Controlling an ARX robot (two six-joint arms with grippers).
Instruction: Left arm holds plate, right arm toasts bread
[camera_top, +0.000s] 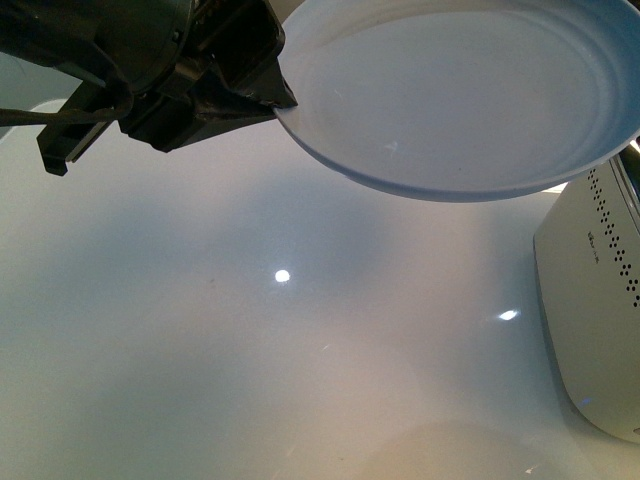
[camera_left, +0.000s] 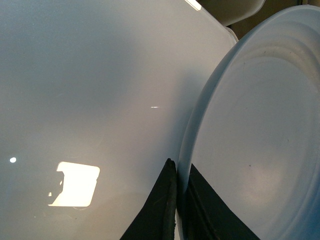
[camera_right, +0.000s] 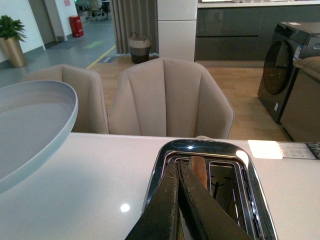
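The surface (camera_top: 200, 380) is glossy white and throws back small bright ceiling lights and soft shadows. Past its far edge stand two beige upholstered chairs (camera_right: 170, 95) on a wooden floor, with a dark washing machine (camera_right: 282, 65), a woven basket (camera_right: 139, 46) in front of grey curtains, and a potted plant (camera_right: 12, 35) further back. A toaster (camera_right: 200, 147) with a chrome top and a white perforated side sits on the surface at the robot's right. The plate (camera_top: 470, 90) is round, shallow and pale bluish-white, with faint concentric rings and a low rim. It is empty and is held up off the surface, tilted. The black left gripper (camera_top: 283, 100) has its jaws pinching the plate's rim. The right gripper (camera_right: 178, 167) hangs over the toaster's slots, its dark jaws nearly pressed together. Just beside them the brown edge of the bread (camera_right: 198, 170) shows in a slot. I cannot tell whether the jaws grip it.
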